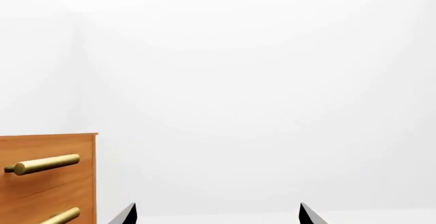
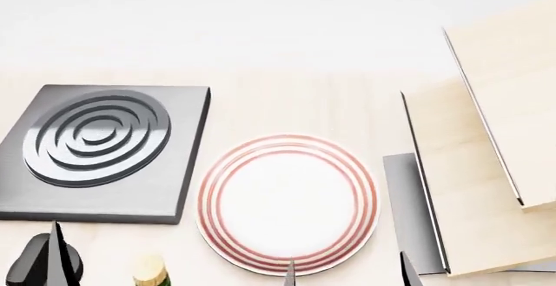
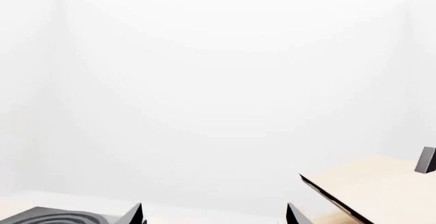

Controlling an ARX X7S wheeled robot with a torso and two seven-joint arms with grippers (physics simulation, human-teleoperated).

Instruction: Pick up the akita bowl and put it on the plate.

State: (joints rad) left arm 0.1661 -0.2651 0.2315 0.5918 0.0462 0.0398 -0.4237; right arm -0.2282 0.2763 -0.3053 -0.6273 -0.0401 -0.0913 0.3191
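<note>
Plate (image 2: 288,202) lay bare beside burner (image 2: 97,149). Bowl out of sight. Left gripper (image 1: 218,215) spread open; right gripper (image 3: 214,215) spread open, both holding nothing.

Left gripper (image 1: 218,215) fingertips black, thin, pointed; right gripper (image 3: 214,215) alike.

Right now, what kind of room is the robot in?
Probably a simulated kitchen. A square grey burner with ring grooves sits on a pale wooden counter, a red-ringed plate lies beside it, and the left wrist view shows a wooden cabinet with brass handles.
</note>
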